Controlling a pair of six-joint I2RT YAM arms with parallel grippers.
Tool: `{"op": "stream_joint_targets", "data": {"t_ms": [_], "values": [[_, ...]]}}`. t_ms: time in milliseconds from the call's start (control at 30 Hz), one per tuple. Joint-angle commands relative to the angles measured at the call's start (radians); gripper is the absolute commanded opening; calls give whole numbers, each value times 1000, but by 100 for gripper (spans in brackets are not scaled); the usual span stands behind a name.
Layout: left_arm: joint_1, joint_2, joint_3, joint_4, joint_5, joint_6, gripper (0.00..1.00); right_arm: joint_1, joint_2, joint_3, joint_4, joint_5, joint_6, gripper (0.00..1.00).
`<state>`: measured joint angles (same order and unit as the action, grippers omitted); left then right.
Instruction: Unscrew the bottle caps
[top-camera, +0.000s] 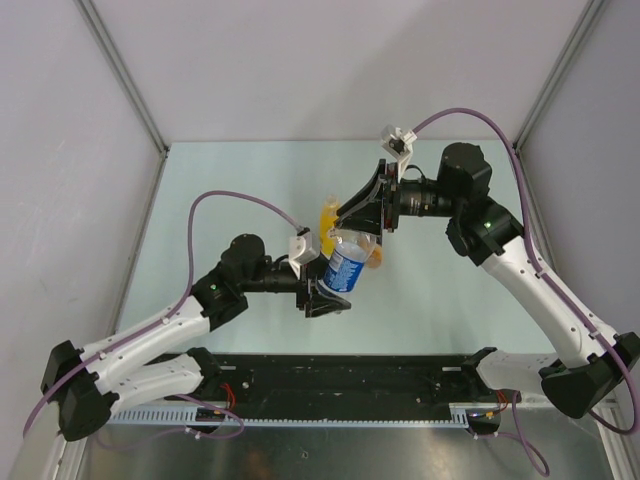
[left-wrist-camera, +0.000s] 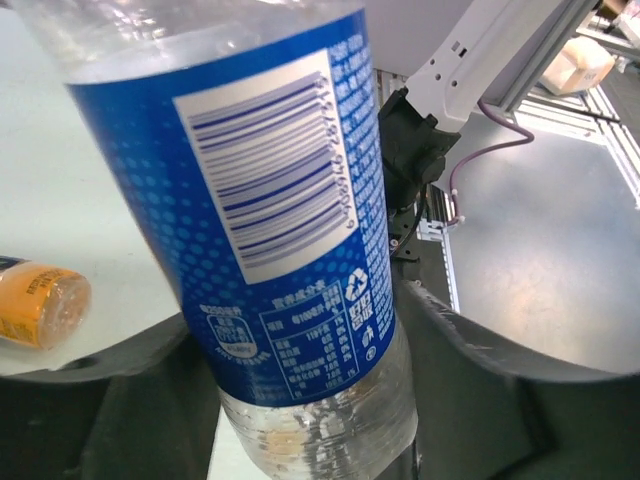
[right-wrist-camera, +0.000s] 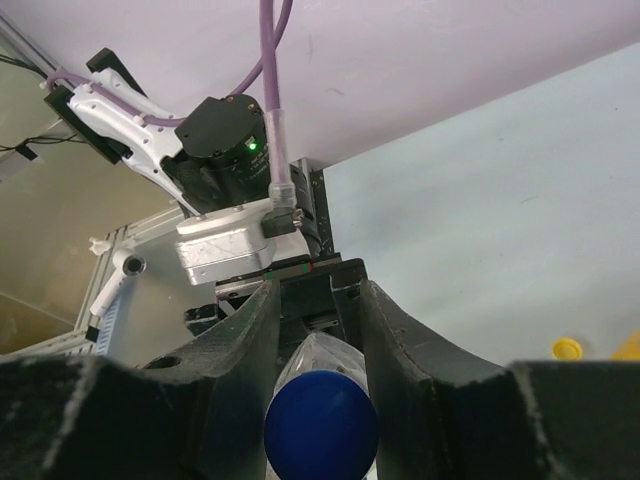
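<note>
A clear bottle (top-camera: 346, 268) with a blue label (left-wrist-camera: 270, 200) hangs tilted above the table between both arms. My left gripper (top-camera: 325, 295) clasps its lower body, with a finger pressed against each side of the bottle (left-wrist-camera: 320, 410). My right gripper (top-camera: 352, 232) is shut on its blue cap (right-wrist-camera: 320, 425), which sits between the two fingers (right-wrist-camera: 400, 340). The yellow bottle (top-camera: 328, 222) lies just behind the right gripper. An orange bottle (left-wrist-camera: 35, 300) lies on the table, also showing beside the clear one (top-camera: 375, 260). A loose yellow cap (right-wrist-camera: 567, 348) rests on the table.
The pale green table (top-camera: 250, 190) is walled by grey panels at the left, back and right. A black rail (top-camera: 340, 375) with both arm bases runs along the near edge. Purple cables (top-camera: 240, 200) loop over each arm.
</note>
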<state>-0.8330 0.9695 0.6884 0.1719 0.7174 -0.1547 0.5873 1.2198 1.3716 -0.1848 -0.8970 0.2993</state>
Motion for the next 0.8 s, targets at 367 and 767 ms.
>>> {"op": "stream_joint_targets", "data": {"t_ms": [367, 767], "values": [[-12, -28, -47, 20, -134, 19, 31, 7, -70, -11, 129, 110, 64, 59], [-14, -90, -61, -118, -373, 43, 21, 7, -136, -47, 142, 283, 81, 99]]}}
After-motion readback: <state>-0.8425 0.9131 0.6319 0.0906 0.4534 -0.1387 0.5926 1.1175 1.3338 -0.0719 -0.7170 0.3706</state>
